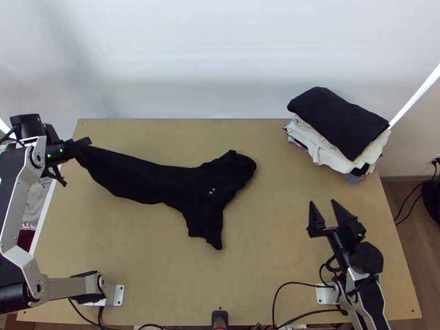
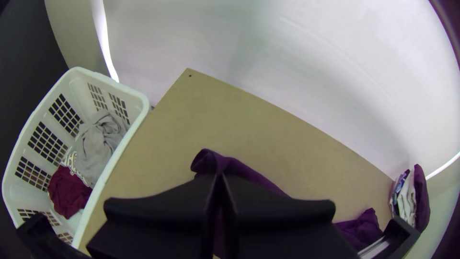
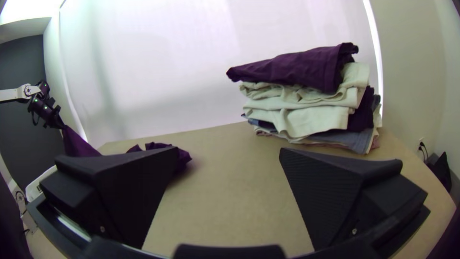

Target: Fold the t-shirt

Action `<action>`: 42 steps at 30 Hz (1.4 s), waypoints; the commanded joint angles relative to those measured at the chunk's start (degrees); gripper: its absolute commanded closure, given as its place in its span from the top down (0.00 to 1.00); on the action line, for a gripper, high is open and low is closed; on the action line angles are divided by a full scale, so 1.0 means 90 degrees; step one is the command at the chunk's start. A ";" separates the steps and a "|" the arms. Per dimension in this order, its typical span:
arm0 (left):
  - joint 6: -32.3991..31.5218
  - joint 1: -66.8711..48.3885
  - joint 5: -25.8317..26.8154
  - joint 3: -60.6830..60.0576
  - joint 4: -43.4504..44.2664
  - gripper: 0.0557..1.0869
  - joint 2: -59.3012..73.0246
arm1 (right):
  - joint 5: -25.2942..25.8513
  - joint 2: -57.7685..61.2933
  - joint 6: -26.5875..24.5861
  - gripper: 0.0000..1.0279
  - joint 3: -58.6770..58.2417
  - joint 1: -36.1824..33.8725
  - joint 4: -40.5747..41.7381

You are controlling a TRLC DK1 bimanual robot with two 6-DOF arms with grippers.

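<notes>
T-shirt (image 1: 190,184): bunched
Left gripper (image 1: 83,143): clenched on T-shirt's raised end
Right gripper (image 1: 323,202): spread, empty, apart from T-shirt
Risk: one-sided pull could twist creases in

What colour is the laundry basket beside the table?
The basket is white, its walls pierced with small holes; it shows best in the left wrist view.

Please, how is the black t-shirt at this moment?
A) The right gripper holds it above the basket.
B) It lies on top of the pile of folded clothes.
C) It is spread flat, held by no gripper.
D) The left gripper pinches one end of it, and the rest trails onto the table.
D: the left gripper is shut on one end of the t-shirt, whose rest runs bunched along the table.
</notes>
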 commanded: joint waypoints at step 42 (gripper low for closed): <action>0.0143 -0.0051 0.0037 -0.2277 0.2450 0.03 -0.0650 | -0.1598 1.0552 0.4532 0.84 0.6602 0.3793 -0.1067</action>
